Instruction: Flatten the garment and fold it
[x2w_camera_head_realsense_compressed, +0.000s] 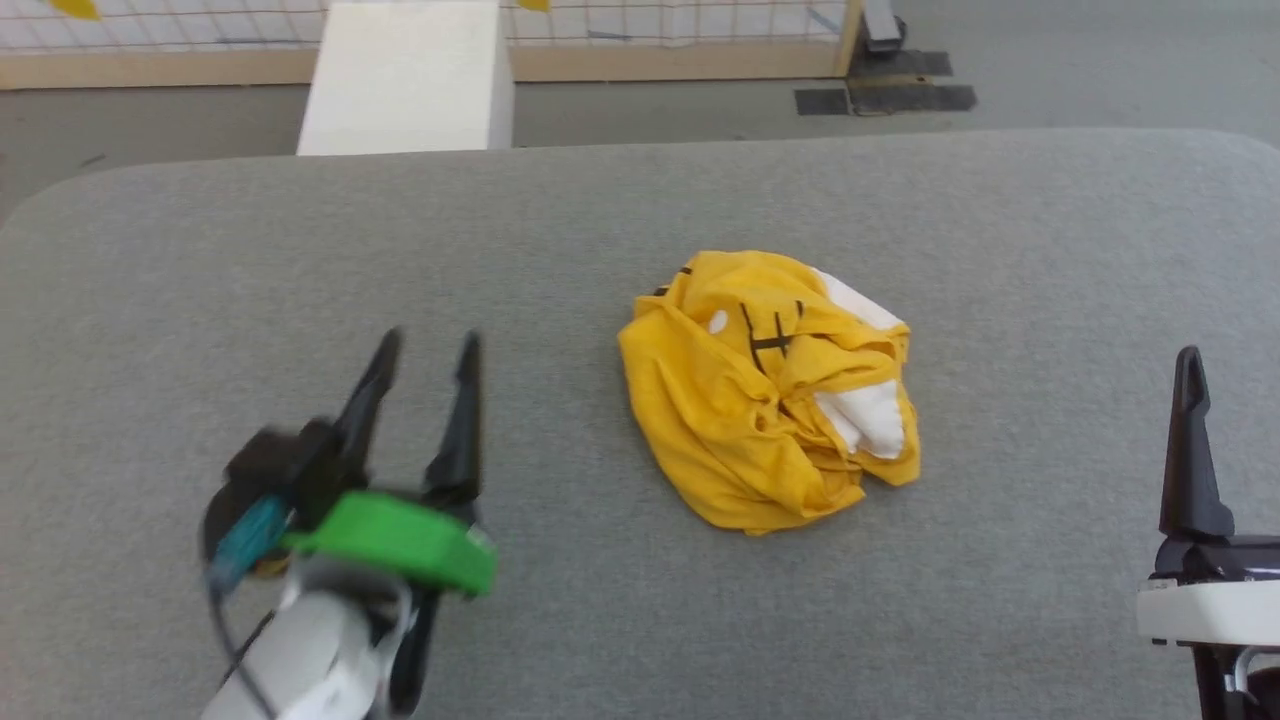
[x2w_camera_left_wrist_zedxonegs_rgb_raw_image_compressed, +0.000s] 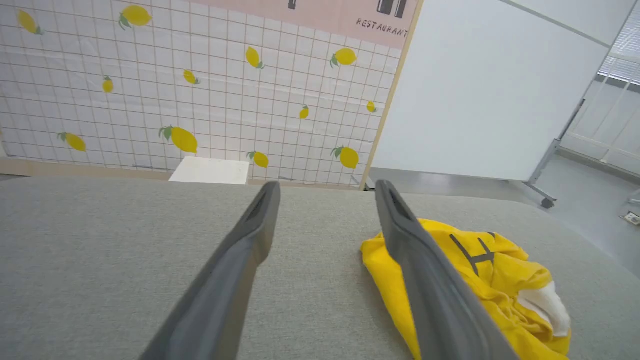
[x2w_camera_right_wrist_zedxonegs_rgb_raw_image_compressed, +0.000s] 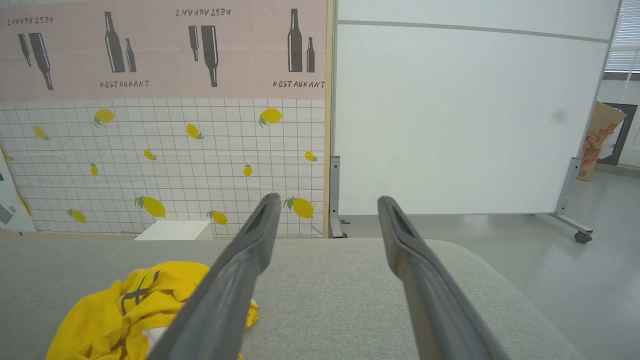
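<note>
Yellow garment (x2w_camera_head_realsense_compressed: 765, 390) was seen crumpled on the grey table (x2w_camera_head_realsense_compressed: 500, 250); left gripper (x2w_camera_head_realsense_compressed: 430, 340) and right gripper (x2w_camera_right_wrist_zedxonegs_rgb_raw_image_compressed: 328, 200) were held open and empty, apart from it.

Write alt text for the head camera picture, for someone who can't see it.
A crumpled bright yellow T-shirt with black and white print lies heaped on a grey fabric-covered table. The open left end effector sits lower left, the right end effector lower right, both clear of the shirt.
</note>
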